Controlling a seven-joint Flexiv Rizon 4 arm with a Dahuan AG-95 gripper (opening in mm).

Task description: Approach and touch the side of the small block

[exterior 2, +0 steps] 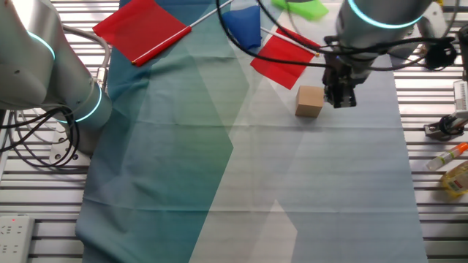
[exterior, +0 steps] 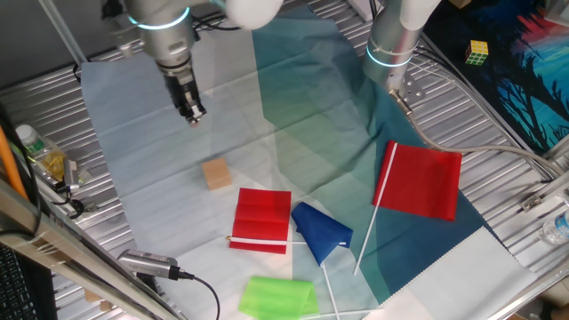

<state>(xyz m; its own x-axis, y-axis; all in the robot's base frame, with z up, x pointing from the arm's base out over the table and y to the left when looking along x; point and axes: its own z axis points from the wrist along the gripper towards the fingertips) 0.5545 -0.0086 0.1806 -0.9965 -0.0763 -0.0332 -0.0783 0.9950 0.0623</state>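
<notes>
The small block is a plain tan cube lying on the pale blue part of the cloth, just left of a small red flag. It also shows in the other fixed view. My gripper hangs from the arm at the upper left and points down, its dark fingers close together and holding nothing. It is apart from the block, behind it and a little to the left. In the other fixed view the gripper appears just right of the block with a small gap between them.
A large red flag, a blue flag and a green flag lie on the cloth near the front. A second arm's base stands at the back. A multicoloured puzzle cube sits at the far right. A bottle is at the left edge.
</notes>
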